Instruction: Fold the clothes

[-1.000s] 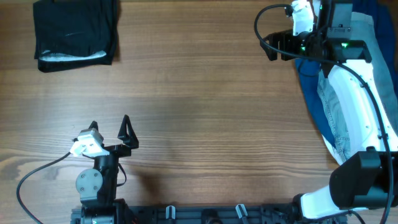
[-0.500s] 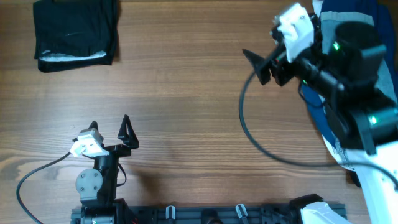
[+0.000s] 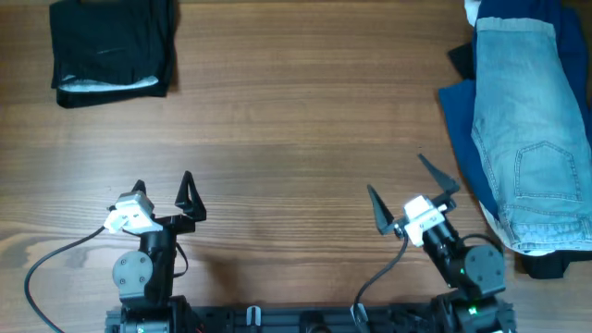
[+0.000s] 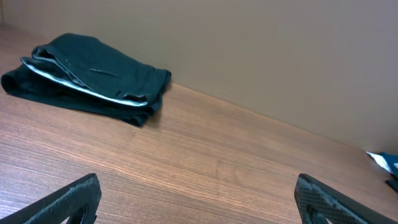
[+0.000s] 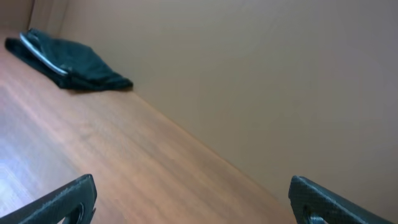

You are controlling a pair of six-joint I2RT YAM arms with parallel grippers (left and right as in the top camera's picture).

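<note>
The folded black shorts [image 3: 113, 48] with a pale grey-white waistband edge lie at the table's far left corner; they also show in the left wrist view [image 4: 87, 78] and the right wrist view [image 5: 65, 59]. Light-blue denim jeans [image 3: 529, 129] lie over royal-blue cloth [image 3: 460, 116] at the right edge. My left gripper [image 3: 163, 192] is open and empty near the front left [image 4: 196, 202]. My right gripper [image 3: 407, 194] is open and empty near the front right [image 5: 193, 199], left of the jeans.
The wooden table [image 3: 296, 139] spans the view. A black piece of fabric [image 3: 541, 265] pokes out under the jeans at the lower right. A plain wall stands behind the table's far edge in both wrist views.
The right arm has pulled back from the pile of clothes at the far right to the front of the table, gripper open. The left arm has not moved.
</note>
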